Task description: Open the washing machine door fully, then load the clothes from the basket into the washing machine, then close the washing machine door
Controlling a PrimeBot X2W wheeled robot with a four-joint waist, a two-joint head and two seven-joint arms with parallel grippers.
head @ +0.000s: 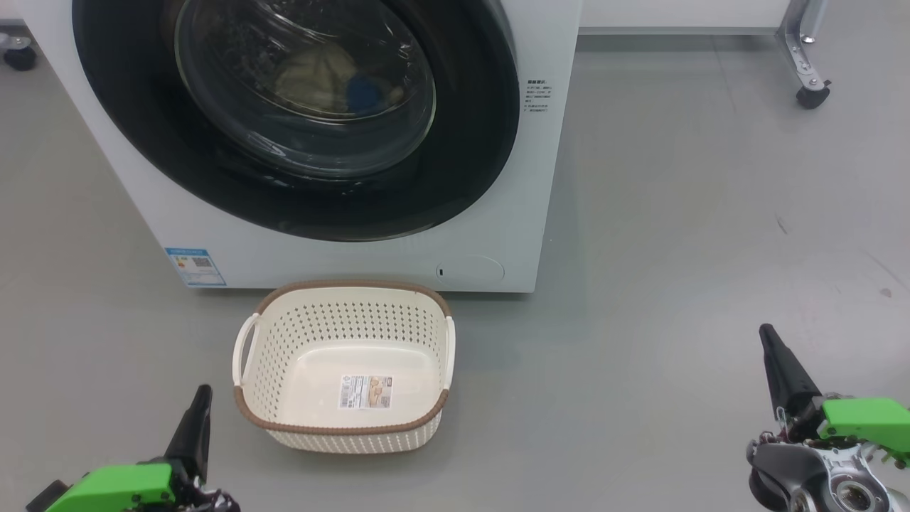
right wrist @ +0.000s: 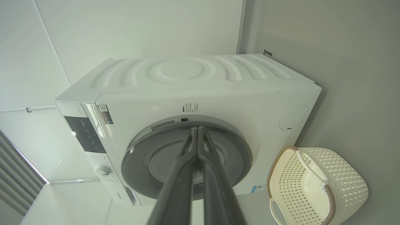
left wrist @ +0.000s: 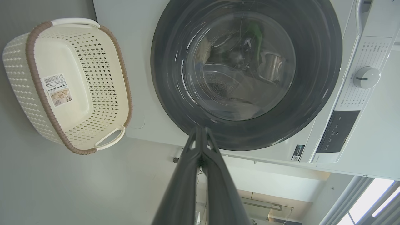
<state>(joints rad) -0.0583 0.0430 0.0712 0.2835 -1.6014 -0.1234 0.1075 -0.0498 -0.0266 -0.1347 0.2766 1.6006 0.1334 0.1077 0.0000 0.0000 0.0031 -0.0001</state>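
Door shut, top centre of head view; clothes visible behind its glass. Basket on floor, centre frame, just below washer, base label showing. Left end effector lower left, near basket's left side. Right end effector lower right, well apart from basket. Both fully closed, holding nothing.

The basket lies between the left fingers and right fingers, slightly ahead. Beyond it stands the washing machine, with the clothes inside.
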